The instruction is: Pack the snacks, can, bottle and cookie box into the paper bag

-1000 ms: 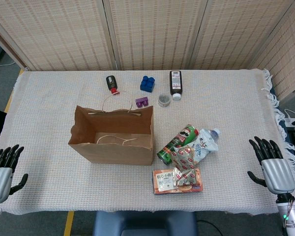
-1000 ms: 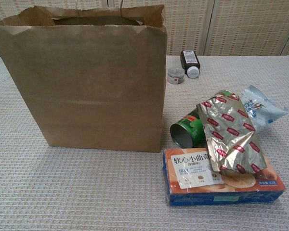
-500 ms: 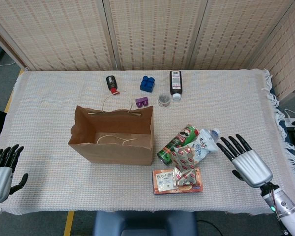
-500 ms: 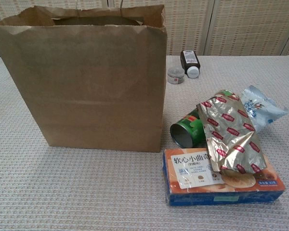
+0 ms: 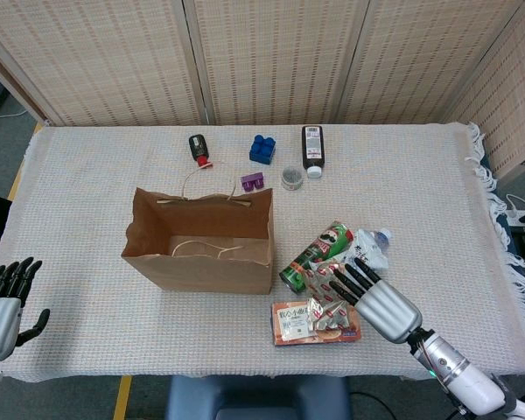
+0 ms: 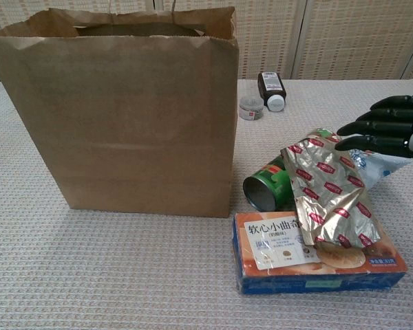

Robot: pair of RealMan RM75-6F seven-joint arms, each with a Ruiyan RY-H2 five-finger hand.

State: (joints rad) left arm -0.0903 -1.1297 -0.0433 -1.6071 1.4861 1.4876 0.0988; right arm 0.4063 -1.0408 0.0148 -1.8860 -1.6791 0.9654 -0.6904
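The paper bag (image 5: 201,238) stands upright and open on the woven tablecloth (image 5: 420,175), its string handles drooping at the rim, and nothing can be made out inside it from the head view. Just to its right lies the cluster still to be packed: the green can (image 5: 313,254) on its side with its open end toward the chest camera, a foil snack packet (image 6: 328,189) leaning over the can and onto the cookie box (image 5: 315,323), and a pale blue-and-white bag (image 5: 367,248) with the bottle (image 5: 381,235) tucked behind it, only its cap end showing. The right hand (image 5: 376,297) hovers over this pile with its fingers (image 6: 378,127) extended and slightly apart, holding nothing; whether the fingertips actually touch the foil packet or the pale bag is hard to tell from either view. The left hand (image 5: 4,302) sits at the near left edge of the table, well apart from everything, fingers spread and empty. Along the far side rest a dark bottle with a white cap (image 5: 312,149), a small round tin (image 5: 291,178), a blue block (image 5: 262,149), a purple block (image 5: 252,181) and a black-and-red object (image 5: 199,149).
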